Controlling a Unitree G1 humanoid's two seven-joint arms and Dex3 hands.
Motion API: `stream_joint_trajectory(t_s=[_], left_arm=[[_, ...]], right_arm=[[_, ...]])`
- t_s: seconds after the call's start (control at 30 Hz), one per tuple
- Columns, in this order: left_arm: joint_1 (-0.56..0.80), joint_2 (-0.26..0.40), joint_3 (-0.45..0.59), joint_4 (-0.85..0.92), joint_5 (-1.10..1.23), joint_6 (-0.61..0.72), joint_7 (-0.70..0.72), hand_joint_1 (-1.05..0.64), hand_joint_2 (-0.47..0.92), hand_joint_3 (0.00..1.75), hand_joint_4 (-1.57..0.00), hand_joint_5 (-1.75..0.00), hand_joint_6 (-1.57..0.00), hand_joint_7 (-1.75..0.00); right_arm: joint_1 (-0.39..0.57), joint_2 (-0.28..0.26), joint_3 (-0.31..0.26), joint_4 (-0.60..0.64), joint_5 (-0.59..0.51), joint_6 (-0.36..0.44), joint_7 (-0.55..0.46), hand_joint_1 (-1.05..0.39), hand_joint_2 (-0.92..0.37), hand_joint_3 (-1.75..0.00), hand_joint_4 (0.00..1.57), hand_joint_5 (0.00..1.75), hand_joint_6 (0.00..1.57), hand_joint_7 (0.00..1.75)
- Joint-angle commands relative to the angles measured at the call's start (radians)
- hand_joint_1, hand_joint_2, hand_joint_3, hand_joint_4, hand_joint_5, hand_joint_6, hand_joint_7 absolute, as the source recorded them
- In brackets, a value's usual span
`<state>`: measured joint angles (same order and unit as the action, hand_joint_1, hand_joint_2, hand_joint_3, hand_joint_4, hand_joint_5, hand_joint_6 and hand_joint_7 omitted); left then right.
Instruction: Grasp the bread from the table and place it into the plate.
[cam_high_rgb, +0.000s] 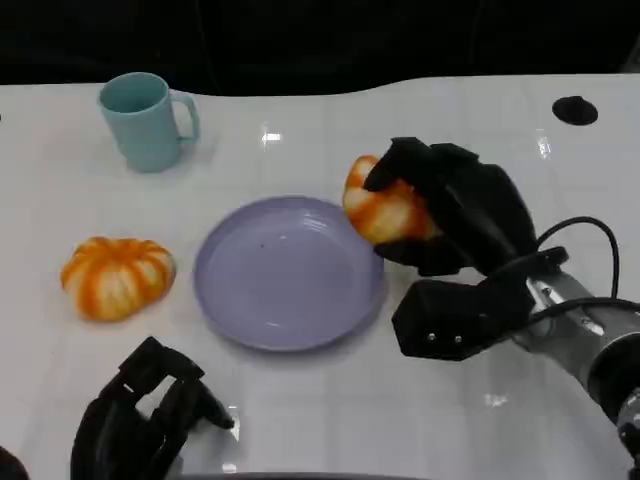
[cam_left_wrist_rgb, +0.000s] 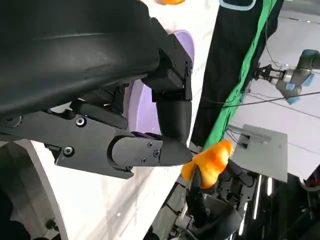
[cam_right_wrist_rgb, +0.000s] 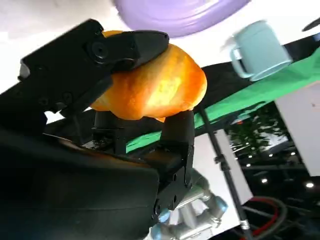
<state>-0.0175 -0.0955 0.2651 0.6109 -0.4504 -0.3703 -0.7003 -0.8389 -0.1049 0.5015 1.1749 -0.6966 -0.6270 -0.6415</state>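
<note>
The bread (cam_high_rgb: 385, 208), likely light and soft, is clasped around its sides by the right robot hand (cam_high_rgb: 455, 215) at the plate (cam_high_rgb: 285, 275) rim; the left robot hand (cam_high_rgb: 140, 415) rests curled, empty.

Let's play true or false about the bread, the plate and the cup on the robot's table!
1. The right hand holds a bread. True.
2. That bread lies in the middle of the plate. False: it is at the plate's right rim, in the fingers.
3. The cup is red. False: it is light blue.
4. Another bread lies left of the plate. True.
5. The left hand holds the cup. False: it holds nothing.
</note>
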Motion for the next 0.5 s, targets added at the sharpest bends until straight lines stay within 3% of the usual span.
stream_joint_trajectory(t_s=[0.03,0.2,0.4,0.5], left_arm=[[0.006,0.016,-0.001,-0.009,0.006,-0.019,0.005,-0.51,0.92,0.27,-0.6,-1.75,-0.5,-1.51],[0.004,0.019,0.0,-0.005,0.003,-0.015,0.001,-0.51,0.92,0.28,-0.59,-1.75,-0.49,-1.52],[0.008,0.016,-0.004,-0.014,0.003,-0.001,0.013,-0.53,0.92,0.25,-0.61,-1.75,-0.51,-1.53],[0.007,0.014,-0.005,-0.007,0.004,-0.019,0.002,-0.53,0.92,0.26,-0.61,-1.75,-0.5,-1.52]], right_arm=[[-0.04,0.018,0.01,-0.022,-0.005,-0.001,0.026,-0.08,-0.6,-0.89,0.8,1.75,0.74,1.55],[-0.071,0.062,0.05,-0.011,-0.044,0.034,0.038,-0.08,-0.6,-0.89,0.79,1.75,0.74,1.53],[-0.115,0.133,0.083,0.046,-0.074,0.085,0.043,-0.08,-0.68,-0.68,0.8,1.75,0.66,1.65],[-0.128,0.158,0.081,0.068,-0.065,0.106,0.072,-0.12,-0.78,-0.57,0.79,1.75,0.6,1.74]])
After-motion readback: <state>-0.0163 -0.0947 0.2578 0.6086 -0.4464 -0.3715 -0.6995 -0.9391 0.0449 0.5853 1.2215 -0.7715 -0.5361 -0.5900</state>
